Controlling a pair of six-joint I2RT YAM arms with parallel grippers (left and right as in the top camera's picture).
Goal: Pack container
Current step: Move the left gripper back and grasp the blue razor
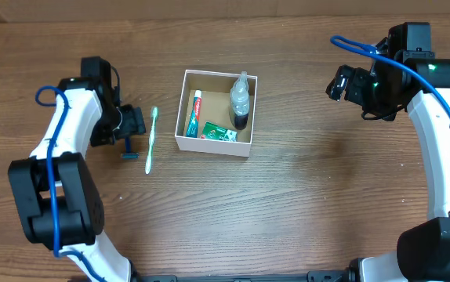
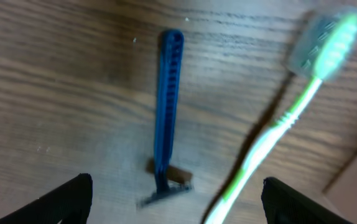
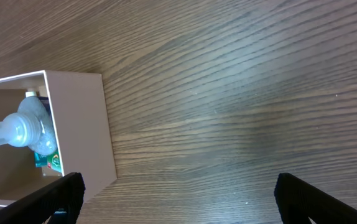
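Observation:
The container (image 1: 180, 117), a square white-walled box with a brown inside, sits at the table's middle. It holds a toothpaste tube (image 1: 194, 113), a clear bottle (image 1: 241, 100) and a small green packet (image 1: 219, 131). Left of it lie a green toothbrush (image 1: 151, 141) and a blue razor (image 1: 130, 149). My left gripper (image 1: 133, 121) is open and hovers over the razor (image 2: 168, 118) with the toothbrush (image 2: 272, 140) beside it. My right gripper (image 1: 339, 81) is open and empty, right of the container (image 3: 82, 124).
Bare wooden table lies around the container. The bottle (image 3: 17, 127) shows inside the box in the right wrist view.

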